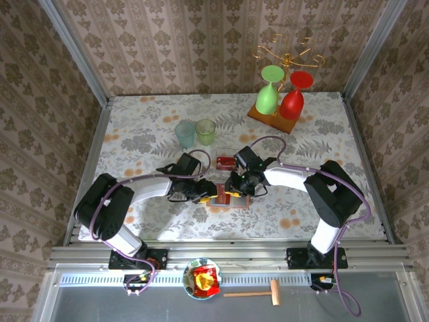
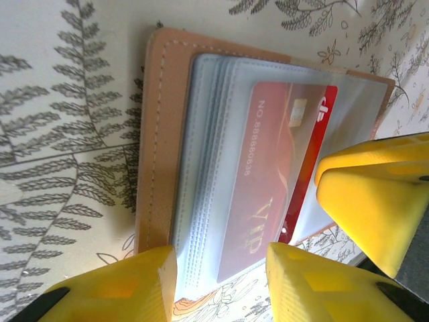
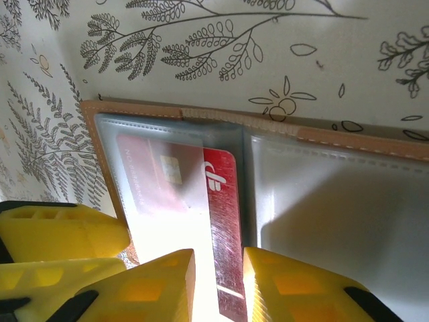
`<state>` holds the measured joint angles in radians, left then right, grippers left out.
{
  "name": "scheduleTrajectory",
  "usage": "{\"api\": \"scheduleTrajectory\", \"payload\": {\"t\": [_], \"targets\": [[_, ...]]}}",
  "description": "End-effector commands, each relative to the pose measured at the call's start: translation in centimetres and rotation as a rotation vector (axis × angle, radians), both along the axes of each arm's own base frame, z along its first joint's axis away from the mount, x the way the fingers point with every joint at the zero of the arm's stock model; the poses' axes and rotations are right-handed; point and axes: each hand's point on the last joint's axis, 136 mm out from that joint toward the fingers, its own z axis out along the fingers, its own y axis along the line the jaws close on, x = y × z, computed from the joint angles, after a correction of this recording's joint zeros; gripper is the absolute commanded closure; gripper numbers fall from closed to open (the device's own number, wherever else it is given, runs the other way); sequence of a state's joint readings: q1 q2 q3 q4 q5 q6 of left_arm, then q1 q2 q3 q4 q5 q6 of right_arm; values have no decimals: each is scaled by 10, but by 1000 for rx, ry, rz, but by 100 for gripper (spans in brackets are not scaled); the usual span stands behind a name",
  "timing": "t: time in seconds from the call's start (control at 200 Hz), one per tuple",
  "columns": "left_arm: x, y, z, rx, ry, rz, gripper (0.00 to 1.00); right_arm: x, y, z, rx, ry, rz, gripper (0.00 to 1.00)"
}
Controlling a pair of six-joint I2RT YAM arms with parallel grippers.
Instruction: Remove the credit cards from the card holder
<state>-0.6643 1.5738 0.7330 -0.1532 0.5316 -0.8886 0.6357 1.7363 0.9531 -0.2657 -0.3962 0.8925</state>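
**Risks.** The card holder (image 1: 221,200) lies open on the counter (image 1: 134,141), centre of the top view, under both wrists. The left end effector (image 2: 221,258) straddles the lower edge of the plastic sleeves (image 2: 208,147). Whether it clamps them cannot be told. If that hold is slack, the whole holder likely drags along with the card. The right end effector (image 3: 218,258) has its jaws nearly together around the exposed strip of the red VIP credit card (image 3: 224,201). A firm grip cannot be confirmed. The strip is narrow, so it may slip out. The two end effectors sit just beside each other, so contact is possible.

**Obscured.** In the top view the arms cover most of the holder. The card's lower end is cut off at the bottom of the right wrist frame. What the other milky sleeves contain is unreadable. A small red item (image 1: 226,162) just above the holder is too small to identify.
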Motion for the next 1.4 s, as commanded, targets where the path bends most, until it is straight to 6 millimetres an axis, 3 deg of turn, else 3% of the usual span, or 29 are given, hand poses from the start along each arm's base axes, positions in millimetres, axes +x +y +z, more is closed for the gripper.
{"api": "scheduleTrajectory", "payload": {"t": [0.0,0.185,0.425,0.89,1.395], "targets": [[12,-1,22,-11,-57,-2,60,4,3,12,8,-30,4,74],[16,-5,23,-25,-58,-1,63,6,10,13,48,-27,-6,74],[23,-17,25,-64,-56,-14,77,5,12,10,66,-20,-15,74],[15,-11,-1,-52,0,-5,77,-1,7,-5,36,13,-15,74],[12,-3,-6,-38,13,8,74,-7,-4,-12,-39,33,16,72]]}}
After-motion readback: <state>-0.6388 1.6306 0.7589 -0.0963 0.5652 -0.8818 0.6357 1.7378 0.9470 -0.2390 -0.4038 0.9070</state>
